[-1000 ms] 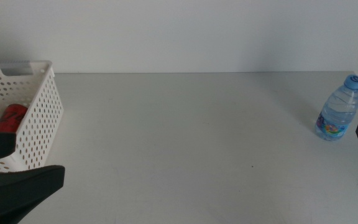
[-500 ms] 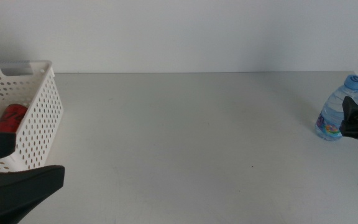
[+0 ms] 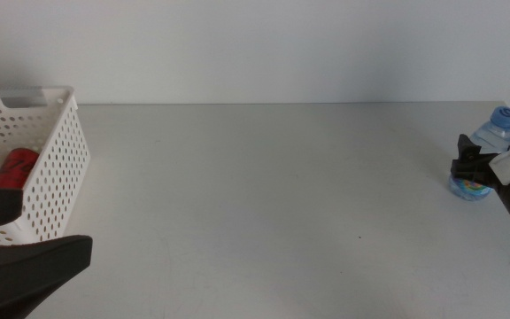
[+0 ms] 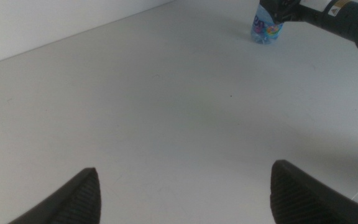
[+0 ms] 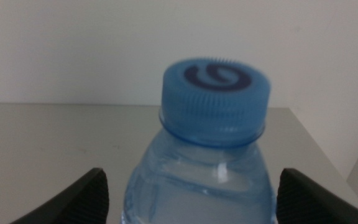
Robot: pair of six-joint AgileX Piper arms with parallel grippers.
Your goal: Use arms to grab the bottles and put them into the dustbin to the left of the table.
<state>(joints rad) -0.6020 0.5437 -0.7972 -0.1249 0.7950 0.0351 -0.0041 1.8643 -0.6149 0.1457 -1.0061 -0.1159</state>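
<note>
A small clear water bottle (image 3: 492, 133) with a blue cap stands upright at the table's (image 3: 264, 195) far right edge. My right gripper (image 3: 475, 165) has come in from the right and is open, one dark jaw on each side of the bottle. In the right wrist view the bottle (image 5: 213, 124) fills the gap of that gripper (image 5: 201, 202), with space left on both sides. At the left stands the white perforated dustbin (image 3: 56, 168) with a red can (image 3: 14, 168) lying inside. My left gripper (image 3: 7, 235) waits open at the bottom left, beside the dustbin.
The left wrist view looks across bare grey tabletop (image 4: 166, 112) between the open left gripper (image 4: 185, 199) jaws, with the bottle (image 4: 266, 28) and right arm (image 4: 340, 15) far off. A white wall backs the table.
My right gripper has moved in from the right edge to the water bottle and now straddles it. The bottle still stands in place. The left arm has not moved.
</note>
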